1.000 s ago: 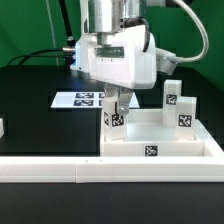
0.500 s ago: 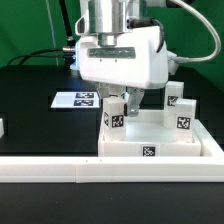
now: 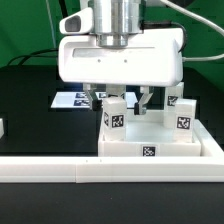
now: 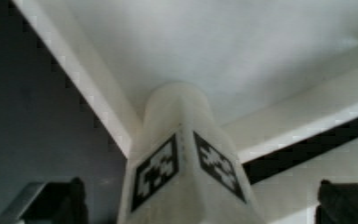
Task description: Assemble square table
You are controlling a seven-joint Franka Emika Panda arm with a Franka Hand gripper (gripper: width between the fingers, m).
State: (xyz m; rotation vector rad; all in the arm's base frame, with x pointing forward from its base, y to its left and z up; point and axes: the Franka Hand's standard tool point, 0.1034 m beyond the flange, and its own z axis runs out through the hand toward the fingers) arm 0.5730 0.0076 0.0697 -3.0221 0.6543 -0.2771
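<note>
The hand (image 3: pixel 122 100) hangs above the near corner of the square table (image 3: pixel 160 146) toward the exterior view's left, its broad white body filling the upper middle of that view. Its two dark fingers (image 3: pixel 146 99) stand spread apart, one on each side of an upright leg (image 3: pixel 114 116), and nothing is pinched between them; whether either finger touches the leg cannot be told. That leg stands upright in the corner of the slab with a black-white tag facing the camera. In the wrist view the same leg (image 4: pixel 179 150) rises toward the lens, two tagged faces meeting at an edge, with the dark fingertips (image 4: pixel 55 198) low on either side, clear of it. A second leg (image 3: pixel 186 114) stands at the slab's corner toward the exterior view's right, and a third (image 3: pixel 172 98) behind it is partly hidden by the hand. The slab lies on the black surface (image 3: pixel 30 100) just behind the long white rail (image 3: pixel 60 170). The marker board (image 3: pixel 74 99) lies flat behind the slab, partly covered by the hand.
</note>
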